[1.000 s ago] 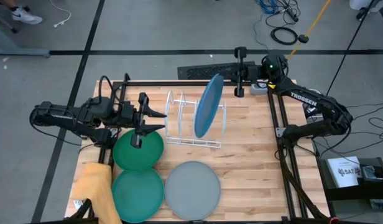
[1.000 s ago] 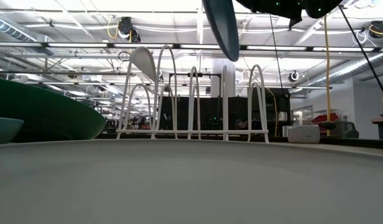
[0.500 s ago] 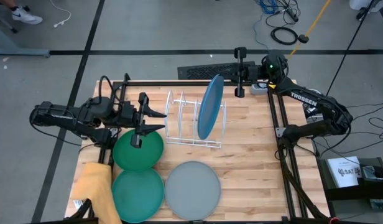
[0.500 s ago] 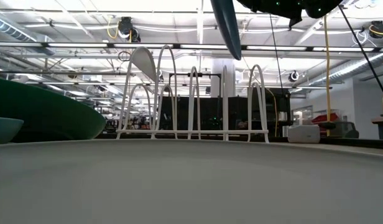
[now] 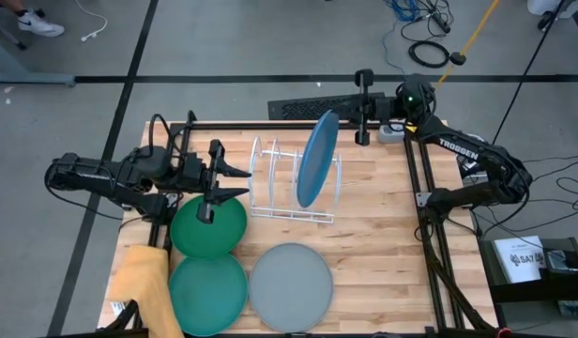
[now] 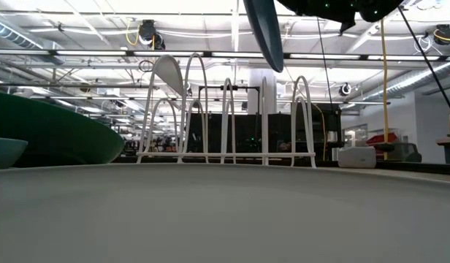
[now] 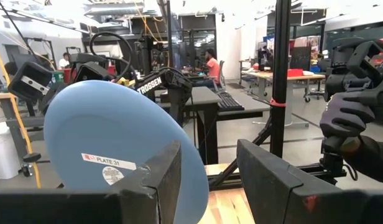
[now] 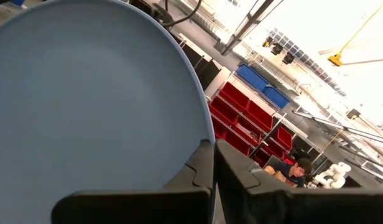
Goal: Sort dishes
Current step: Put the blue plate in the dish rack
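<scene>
With the white wire rack (image 5: 291,181) of thin rounded hoops as landmark: far to its left a soft, crumpled yellow cloth (image 5: 144,282) lies at the wooden table (image 5: 383,244) edge. The left gripper (image 5: 231,180) hovers just left of the rack, its dark fingers (image 7: 266,180) spread apart and holding nothing, above the smooth round dark green plate (image 5: 208,225). The teal plate (image 5: 207,291) lies in front of that one, touching it. The matte grey plate (image 5: 290,274) lies flat in front of the rack. The blue plate (image 5: 315,160) stands on edge, tilted, over the rack's right end, its rim pinched in the right gripper (image 5: 362,108), whose fingers (image 8: 204,168) close on it.
</scene>
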Robot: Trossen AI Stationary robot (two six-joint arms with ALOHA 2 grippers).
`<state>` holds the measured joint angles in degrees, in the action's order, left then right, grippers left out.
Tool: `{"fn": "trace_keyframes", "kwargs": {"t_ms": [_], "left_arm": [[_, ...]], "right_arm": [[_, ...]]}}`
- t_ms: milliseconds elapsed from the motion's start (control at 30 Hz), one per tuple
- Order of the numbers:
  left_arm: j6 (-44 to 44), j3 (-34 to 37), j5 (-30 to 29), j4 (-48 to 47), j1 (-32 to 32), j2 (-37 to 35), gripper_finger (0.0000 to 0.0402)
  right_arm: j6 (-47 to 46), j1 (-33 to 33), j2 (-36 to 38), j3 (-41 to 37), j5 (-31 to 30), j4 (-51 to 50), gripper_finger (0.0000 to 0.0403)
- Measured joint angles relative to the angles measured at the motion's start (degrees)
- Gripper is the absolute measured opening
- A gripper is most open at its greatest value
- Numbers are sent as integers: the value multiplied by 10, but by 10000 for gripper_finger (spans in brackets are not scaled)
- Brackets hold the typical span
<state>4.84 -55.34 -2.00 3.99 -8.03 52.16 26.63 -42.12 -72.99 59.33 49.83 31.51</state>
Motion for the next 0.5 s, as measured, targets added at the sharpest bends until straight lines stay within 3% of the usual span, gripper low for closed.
{"fn": "trace_keyframes", "kwargs": {"t_ms": [500], "left_arm": [[0,0,0,0,0,0,157]], "right_arm": [[-1,-3,0,0,3,0,0]]}}
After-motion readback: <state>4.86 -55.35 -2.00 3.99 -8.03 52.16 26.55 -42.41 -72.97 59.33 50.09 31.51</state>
